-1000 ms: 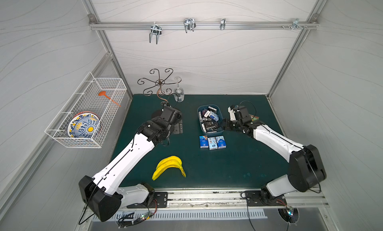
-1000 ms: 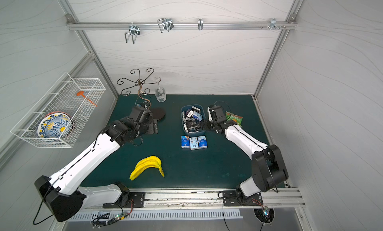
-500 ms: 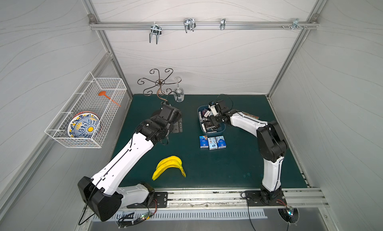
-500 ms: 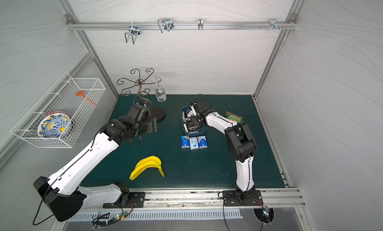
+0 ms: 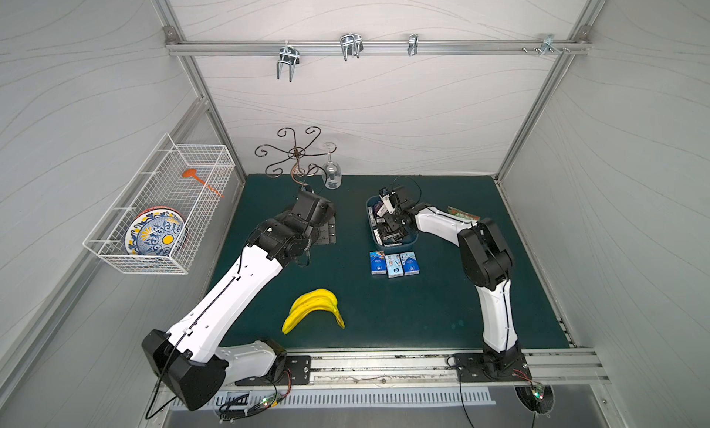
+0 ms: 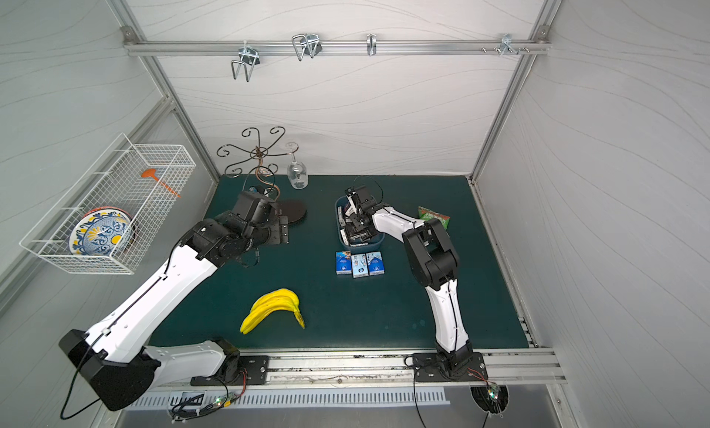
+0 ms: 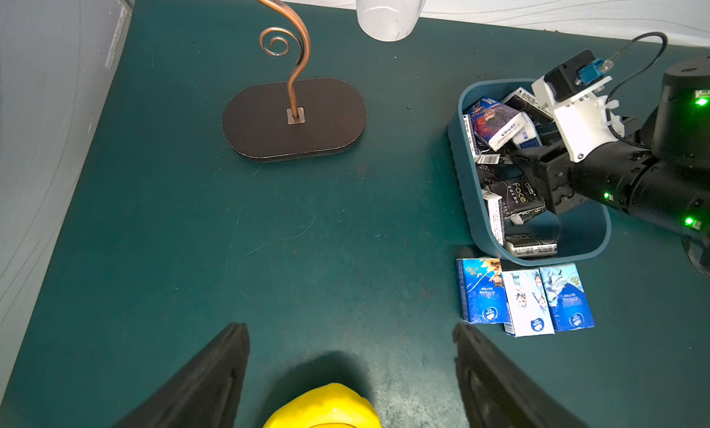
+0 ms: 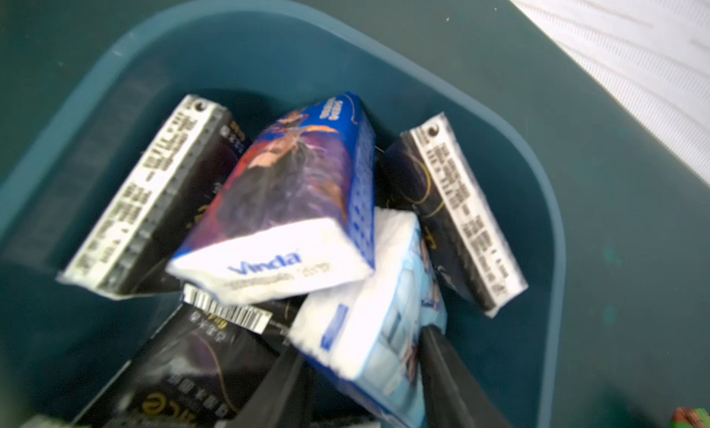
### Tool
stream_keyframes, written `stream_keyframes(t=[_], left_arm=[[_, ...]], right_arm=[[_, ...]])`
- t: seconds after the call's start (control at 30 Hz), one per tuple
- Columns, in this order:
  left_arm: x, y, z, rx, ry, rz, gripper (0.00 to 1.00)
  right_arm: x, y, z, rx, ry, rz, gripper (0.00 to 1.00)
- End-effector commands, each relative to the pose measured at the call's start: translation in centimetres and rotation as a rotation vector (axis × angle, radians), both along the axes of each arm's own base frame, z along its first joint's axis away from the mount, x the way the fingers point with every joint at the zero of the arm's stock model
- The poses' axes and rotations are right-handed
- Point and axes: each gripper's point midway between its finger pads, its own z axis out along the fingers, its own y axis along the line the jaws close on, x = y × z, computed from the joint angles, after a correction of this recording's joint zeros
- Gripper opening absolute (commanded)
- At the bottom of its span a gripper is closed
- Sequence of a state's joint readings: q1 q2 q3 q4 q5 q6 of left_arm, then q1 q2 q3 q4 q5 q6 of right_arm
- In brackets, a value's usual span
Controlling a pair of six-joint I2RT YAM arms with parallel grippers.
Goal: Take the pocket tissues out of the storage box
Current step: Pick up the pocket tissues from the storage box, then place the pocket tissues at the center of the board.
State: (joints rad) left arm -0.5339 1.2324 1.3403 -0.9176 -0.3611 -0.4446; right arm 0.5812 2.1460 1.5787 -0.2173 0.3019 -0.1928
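Box (image 5: 395, 248): blue-grey plastic, rounded corners, low walls, right of centre toward the back edge of the tabletop (image 5: 442, 311). Tissues (image 7: 495, 124) are mostly piled loose inside it, tilted and overlapping, in soft glossy wrap.

Readable: "Vinda" in blue on the white end of the purple-blue Vinda packet (image 8: 292, 199), which lies on top. "Face" in white on a black Face packet (image 7: 516, 193). The black packets have white side strips of tiny print, unreadable, and one shows a barcode (image 8: 230, 311). A row of three (image 5: 394, 263) blue-and-white packets lies flat, touching, on the tabletop just in front of the box; their lettering is too small to read.

Right gripper (image 8: 361, 341) is down inside the box. Its black fingers (image 8: 449, 380) are part-open either side of a pale packet (image 8: 376, 322), white and light blue, under the Vinda one. Both look to be against it, but it is blurred and I can't tell if it's clamped.

Left gripper (image 7: 347, 326) hangs over bare tabletop left of the box, fingers spread wide, nothing between.

Yellow bananas (image 5: 313, 311) lie near the front edge. A green-orange snack bag (image 5: 463, 213) lies toward the right back corner.
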Motion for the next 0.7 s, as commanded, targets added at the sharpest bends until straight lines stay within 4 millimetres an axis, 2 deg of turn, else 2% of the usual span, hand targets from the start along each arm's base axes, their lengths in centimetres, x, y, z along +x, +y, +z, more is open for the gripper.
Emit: stream_keyframes(t=[0.0,0.1,0.27,0.33,0.47,0.53,0.67], left_arm=[[0.4,-0.1,1.4,-0.021,-0.036,-0.006,0.88],[0.3,-0.1,1.3,-0.026,-0.037,-0.005,0.88],[0.4,0.3,1.5,-0.013,-0.05,0.006,0.88],[0.3,0.3,1.7,-0.02,-0.056,0.009,0.88],[0.5,0.1,2.1,-0.049,-0.075,0.006,0.88],[0.7,0.1,2.1,-0.046,-0.077,0.007,0.88],[0.8,-0.2,1.5,-0.052,-0.062,0.003,0.88]], right_arm=[[0.2,0.1,0.5,0.014,-0.012,0.008,0.4],[-0.3,-0.1,1.8,0.037,-0.02,0.003,0.36],[-1.7,-0.6,6.0,0.12,-0.047,-0.029,0.34],[-2.6,-1.1,7.9,0.153,-0.052,-0.046,0.34],[-5.7,-2.0,11.1,0.266,-0.039,-0.072,0.34],[-7.7,-3.1,11.8,0.285,-0.015,-0.091,0.34],[-12.1,-8.0,11.0,0.283,0.013,-0.227,0.34]])
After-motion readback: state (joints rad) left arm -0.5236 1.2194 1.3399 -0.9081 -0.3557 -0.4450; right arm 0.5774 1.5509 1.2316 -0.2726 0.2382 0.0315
